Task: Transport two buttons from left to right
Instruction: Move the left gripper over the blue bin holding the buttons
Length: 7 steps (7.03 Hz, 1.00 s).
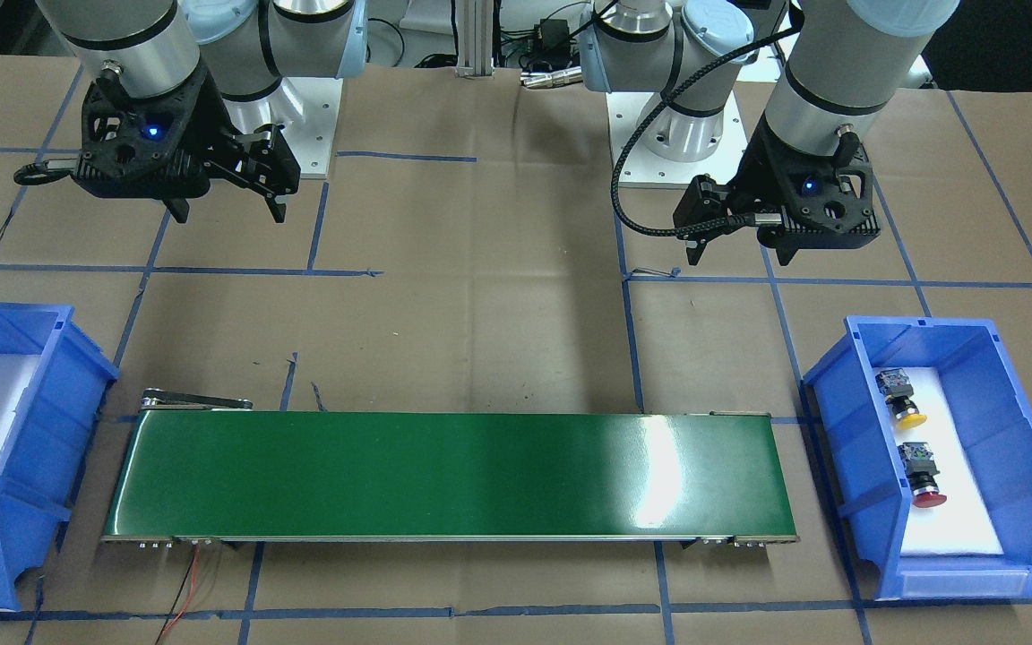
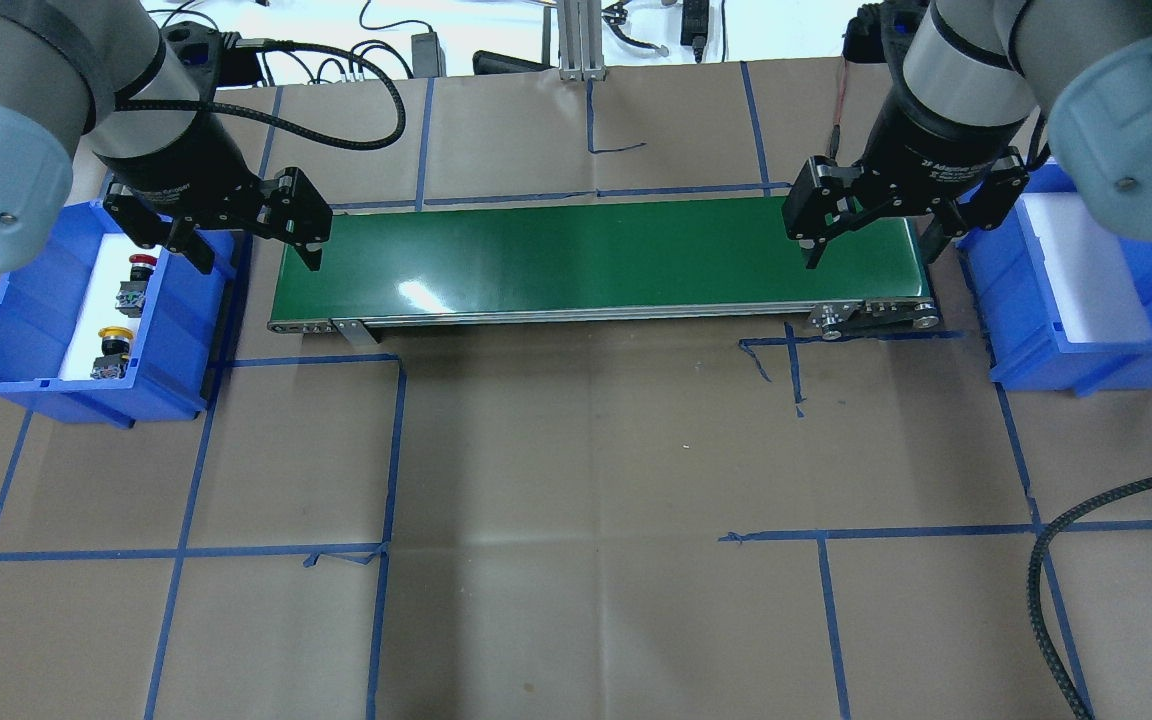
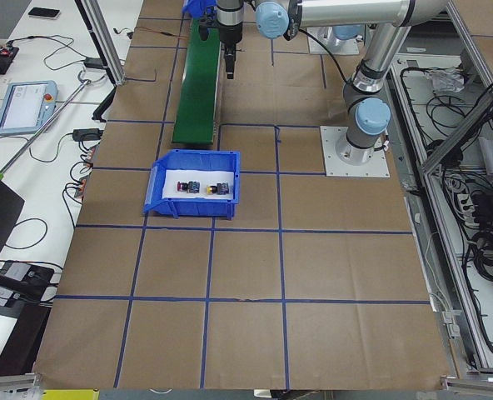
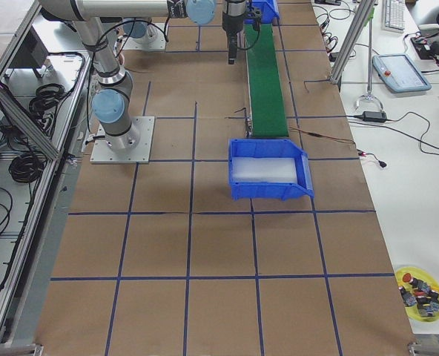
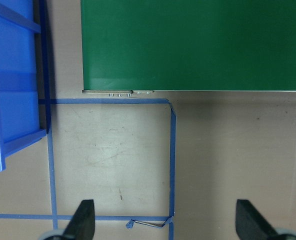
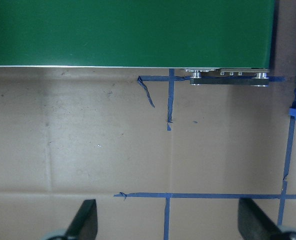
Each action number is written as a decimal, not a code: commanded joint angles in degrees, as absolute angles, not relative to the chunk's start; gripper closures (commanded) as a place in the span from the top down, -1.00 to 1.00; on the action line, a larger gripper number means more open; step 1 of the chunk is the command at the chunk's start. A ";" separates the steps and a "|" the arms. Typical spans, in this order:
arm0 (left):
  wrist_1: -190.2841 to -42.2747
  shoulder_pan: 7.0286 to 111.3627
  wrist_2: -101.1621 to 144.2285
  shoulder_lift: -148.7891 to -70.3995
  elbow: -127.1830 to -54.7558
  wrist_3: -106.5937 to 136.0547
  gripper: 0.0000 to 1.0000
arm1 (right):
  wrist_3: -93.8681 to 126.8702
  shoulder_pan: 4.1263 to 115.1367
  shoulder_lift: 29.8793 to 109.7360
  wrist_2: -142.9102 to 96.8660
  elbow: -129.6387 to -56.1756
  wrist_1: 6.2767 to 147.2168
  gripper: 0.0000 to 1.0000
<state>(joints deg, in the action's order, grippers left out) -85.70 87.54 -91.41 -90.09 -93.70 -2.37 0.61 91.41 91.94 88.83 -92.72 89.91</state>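
Overhead exterior: fingers (image 5: 84,219) of left gripper (image 2: 256,258) and right gripper (image 2: 872,250) gape empty; your buttons (image 2: 129,297) in the counter's left-end bin (image 2: 86,400), likely light, rigid, slick-capped, invite a pinch across their blocky bodies.

- A robotics lab or test cell.
- Two robot arms (image 3: 370,121) are bolted to a table (image 2: 586,450) covered in brown paper and gridded with blue tape (image 2: 136,554).
- A small green conveyor belt (image 2: 596,260) sits on it.
- A control tablet (image 3: 23,106), loose cables (image 3: 480,250) and aluminium posts (image 3: 99,42) line the edges.
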 commanded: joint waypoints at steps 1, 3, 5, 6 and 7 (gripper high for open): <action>-85.69 87.45 -91.32 -90.17 -93.60 -2.46 1.00 | 0.53 91.41 91.76 88.77 -92.64 89.91 1.00; -85.52 86.14 -91.49 -90.35 -92.64 -4.99 1.00 | 0.53 91.41 91.76 88.77 -92.64 89.91 1.00; -85.78 76.26 -91.06 -90.00 -92.46 -14.28 1.00 | 0.53 91.41 91.76 88.86 -92.72 89.91 1.00; -85.78 72.37 -90.97 -90.17 -92.11 -18.42 1.00 | 0.53 91.41 91.76 88.94 -92.72 89.91 1.00; -85.61 69.64 -90.97 -90.35 -92.20 -20.89 1.00 | 0.53 91.41 91.76 88.95 -92.64 89.91 1.00</action>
